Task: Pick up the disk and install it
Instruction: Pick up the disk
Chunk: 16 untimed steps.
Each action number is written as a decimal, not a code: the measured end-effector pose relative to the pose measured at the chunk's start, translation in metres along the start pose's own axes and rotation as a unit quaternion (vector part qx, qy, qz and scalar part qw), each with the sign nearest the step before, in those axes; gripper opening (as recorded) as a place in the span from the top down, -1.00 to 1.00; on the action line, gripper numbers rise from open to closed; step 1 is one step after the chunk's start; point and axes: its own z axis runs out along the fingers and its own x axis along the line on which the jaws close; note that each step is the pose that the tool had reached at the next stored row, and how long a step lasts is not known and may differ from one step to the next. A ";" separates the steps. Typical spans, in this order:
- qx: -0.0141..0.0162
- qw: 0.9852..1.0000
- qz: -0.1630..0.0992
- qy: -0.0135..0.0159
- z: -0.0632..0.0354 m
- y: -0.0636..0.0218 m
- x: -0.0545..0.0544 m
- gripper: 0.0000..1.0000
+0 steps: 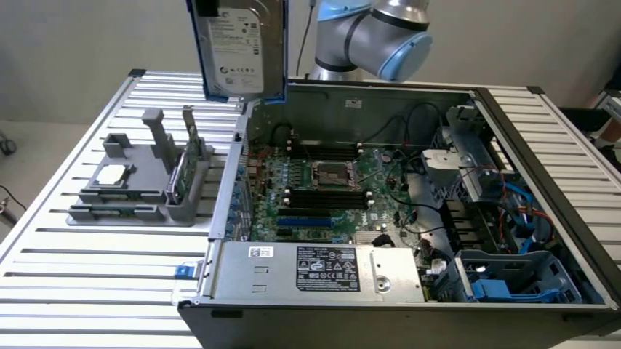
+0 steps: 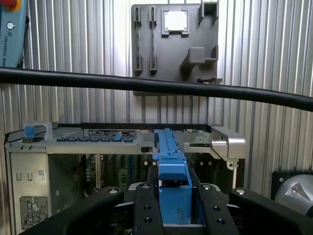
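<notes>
- The disk (image 1: 243, 47) hangs upright in the air, high above the back corner of the open computer case (image 1: 388, 89) on the exterior view's left, touching neither the case nor the table (image 1: 87, 269).
- Its broad silver-grey face carries a white label with dark print and turns toward the exterior camera; a blue plastic carrier frames its edges.
- In the wrist view the disk shows edge-on as a narrow blue strip, with the gripper (image 2: 176, 200) clamped on it, one black finger (image 2: 146, 205) pressed to each side of the carrier.
- Beneath it the case lies open, with the motherboard (image 1: 330, 182) and a labelled power supply (image 1: 321, 270) exposed.
- A grey parts holder (image 1: 136, 196) sits on the slatted table beside the case, with a small square chip (image 1: 113, 173) on it.
- The robot arm (image 1: 383, 36) rises behind the case.
</notes>
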 end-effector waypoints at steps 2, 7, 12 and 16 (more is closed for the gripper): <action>0.000 1.000 0.000 0.000 -0.0002 -0.0079 0.004 0.34; 0.000 1.000 0.000 0.000 -0.0003 -0.0276 0.015 0.34; 0.000 1.000 0.000 0.000 -0.0003 -0.0471 0.026 0.34; 0.000 1.000 0.000 0.000 -0.0004 -0.0634 0.035 0.34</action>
